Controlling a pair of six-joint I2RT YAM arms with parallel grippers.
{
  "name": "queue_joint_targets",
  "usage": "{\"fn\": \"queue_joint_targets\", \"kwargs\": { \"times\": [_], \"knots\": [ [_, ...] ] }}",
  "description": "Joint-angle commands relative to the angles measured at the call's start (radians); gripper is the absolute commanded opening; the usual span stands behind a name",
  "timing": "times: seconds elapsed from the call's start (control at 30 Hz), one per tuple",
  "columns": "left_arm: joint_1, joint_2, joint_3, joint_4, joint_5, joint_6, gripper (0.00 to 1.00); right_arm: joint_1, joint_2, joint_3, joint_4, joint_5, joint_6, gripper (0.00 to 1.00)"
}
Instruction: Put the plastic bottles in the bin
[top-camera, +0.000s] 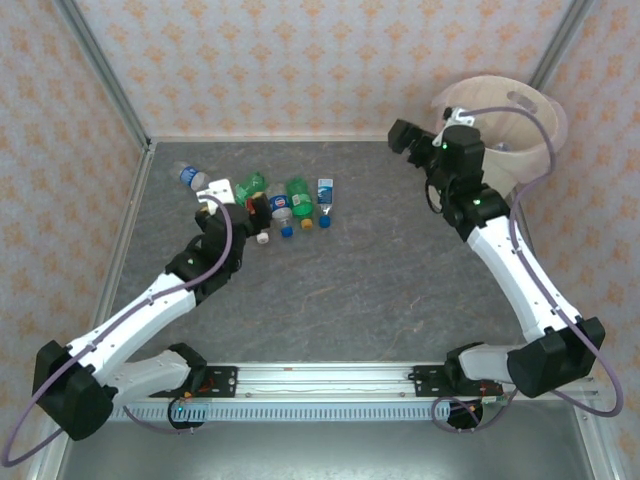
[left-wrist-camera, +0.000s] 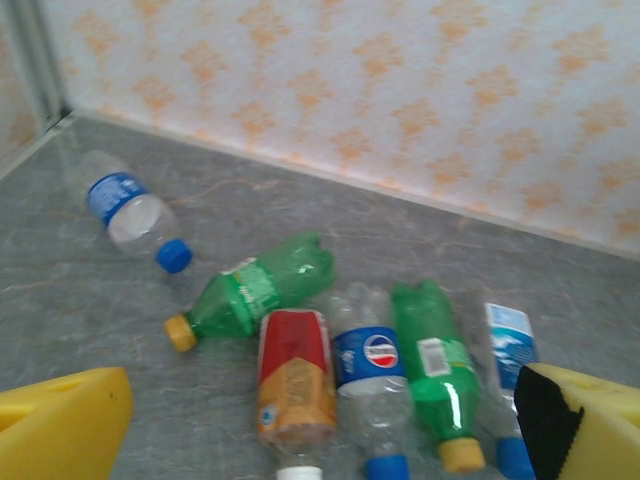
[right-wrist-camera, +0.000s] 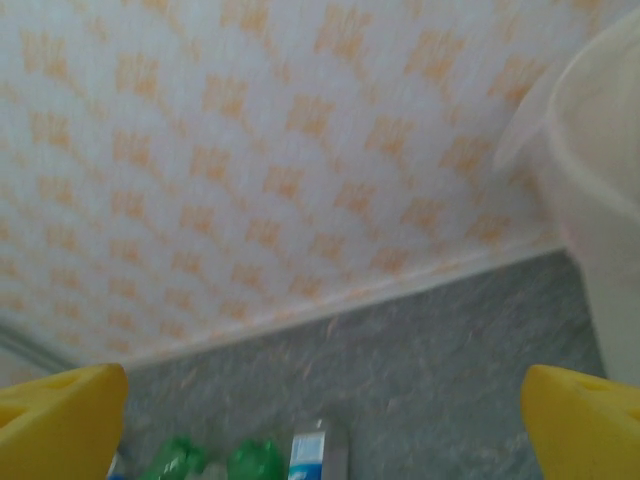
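Where orange-patterned walls (top-camera: 300, 60) enclose it, the grey tabletop (top-camera: 370, 290) carries plastic bottles (top-camera: 298, 191).

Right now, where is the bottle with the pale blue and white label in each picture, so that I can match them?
Top view: the bottle lies at the right end of the row, left of centre.
Left wrist view: lower right.
Right wrist view: bottom edge, near the middle.
Shared landmark: the green bottle just left of it in all three.
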Motion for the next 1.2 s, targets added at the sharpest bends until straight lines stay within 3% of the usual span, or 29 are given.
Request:
{"fn": "queue_joint_targets", "kwargs": {
  "times": [0.0,0.2,0.4,0.83,1.17],
  "knots": [
    [0.096,0.042,0.053,-0.075,0.093,-0.092,0.99,0.039,-0.072,-0.070,0.084,-0.052,0.014,1.00],
    [0.308,0.173,0.104,-0.092,0.238,-0.237,0.99,0.103,-0.152,-0.211,0.147,-0.095,0.011,1.00],
    [0.456,0.345,0.167,-0.074,0.343,-0.350,0.96,0.122,-0.212,-0.276,0.137,-0.132,-0.018,1.00],
    [0.480,0.764,0.492,-0.122,0.218,-0.380,0.77,0.123,-0.303,-0.327,0.124,-0.154,-0.031,1.00],
    [0.482,0.935,0.597,-0.119,0.174,-0.460,0.75,0.122,-0.298,-0.327,0.127,-0.139,-0.036,1.00]
  ]
}}
